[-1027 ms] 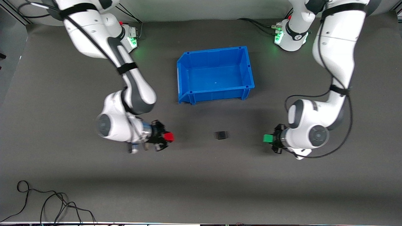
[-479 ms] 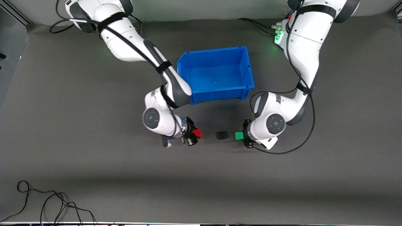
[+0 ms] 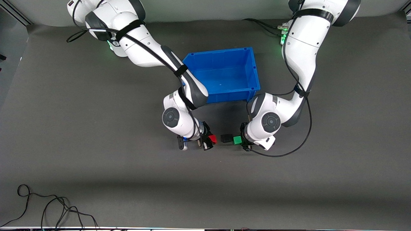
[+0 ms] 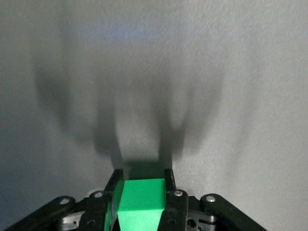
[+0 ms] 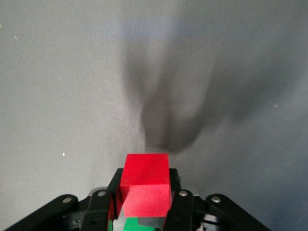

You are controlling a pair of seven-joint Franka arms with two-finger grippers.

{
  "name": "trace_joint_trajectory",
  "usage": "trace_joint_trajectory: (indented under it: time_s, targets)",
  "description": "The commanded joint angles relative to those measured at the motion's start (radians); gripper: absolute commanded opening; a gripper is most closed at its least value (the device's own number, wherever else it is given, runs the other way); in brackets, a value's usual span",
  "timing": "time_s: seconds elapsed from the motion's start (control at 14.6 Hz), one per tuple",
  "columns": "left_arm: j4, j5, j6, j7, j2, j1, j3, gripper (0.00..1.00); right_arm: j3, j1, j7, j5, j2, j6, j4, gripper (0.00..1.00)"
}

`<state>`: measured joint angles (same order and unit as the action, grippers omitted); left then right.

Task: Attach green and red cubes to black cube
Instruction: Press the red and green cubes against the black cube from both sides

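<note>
Black cube (image 3: 226, 138): sitting on the table mat, nearer the front camera than the blue bin, between the two coloured cubes; it is one of the smallest-looking items here, but it heads the list as the task's centrepiece.
Table (image 3: 96, 166): lying under a dark grey mat and carrying everything else.
Right arm: reaching down from its base past the corner of the bin toward the black cube.
Left arm: reaching down from its base beside the bin toward the black cube from the opposite end of the table.
Blue bin (image 3: 253, 69): standing open-topped on the mat, farther from the front camera than the three cubes.
Cable (image 3: 48, 205): lying in loose loops on the mat near the front camera, toward the right arm's end of the table.
Right gripper (image 3: 210, 140): hanging low over the mat, with its fingers (image 5: 107, 202) pinching the red cube from both sides.
Left gripper (image 3: 240, 140): hanging low over the mat, with its fingers (image 4: 169, 192) pinching the green cube from both sides.
Red cube (image 3: 212, 139): being held just beside the black cube, with a narrow gap showing between them.
Green cube (image 3: 237, 140): being held right against the black cube or nearly so; contact cannot be told.
</note>
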<state>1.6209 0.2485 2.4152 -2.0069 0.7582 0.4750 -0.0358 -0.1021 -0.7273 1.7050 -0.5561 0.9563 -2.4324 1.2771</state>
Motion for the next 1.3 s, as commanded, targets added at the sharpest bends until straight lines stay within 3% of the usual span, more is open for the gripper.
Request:
trace_joint_trajectory:
  time_s: [0.0,0.55,0.68,0.75,0.82,0.89,0.96,1.23]
  targets:
    - [-0.019,0.002,0.001,-0.013,0.016,0.024,0.017,0.00,-0.014,-0.030,0.050,-0.016,0.054,-0.017,-0.073,0.33]
    - [-0.021,-0.008,-0.001,0.014,0.016,0.048,0.017,0.00,-0.016,-0.060,0.090,-0.005,0.082,-0.089,-0.078,0.34]
    - [-0.022,-0.008,-0.005,0.030,0.013,0.048,0.017,0.01,-0.016,-0.060,0.090,-0.001,0.082,-0.089,-0.075,0.40]
    - [-0.024,-0.009,-0.007,0.031,0.012,0.048,0.017,0.10,-0.016,-0.060,0.088,-0.001,0.082,-0.089,-0.074,0.44]
    - [-0.029,-0.017,-0.007,0.040,0.009,0.047,0.017,0.38,-0.018,-0.058,0.090,-0.001,0.081,-0.089,-0.073,0.73]
    - [-0.041,-0.031,-0.010,0.062,0.007,0.047,0.019,0.83,-0.021,-0.057,0.091,-0.002,0.078,-0.088,-0.073,0.99]
    - [-0.061,-0.034,-0.018,0.065,0.006,0.045,0.019,1.00,-0.024,-0.055,0.088,-0.001,0.070,-0.088,-0.073,1.00]
    - [-0.084,-0.057,-0.114,0.111,-0.063,-0.018,0.028,1.00,-0.067,-0.041,0.076,0.018,0.000,-0.006,-0.062,1.00]
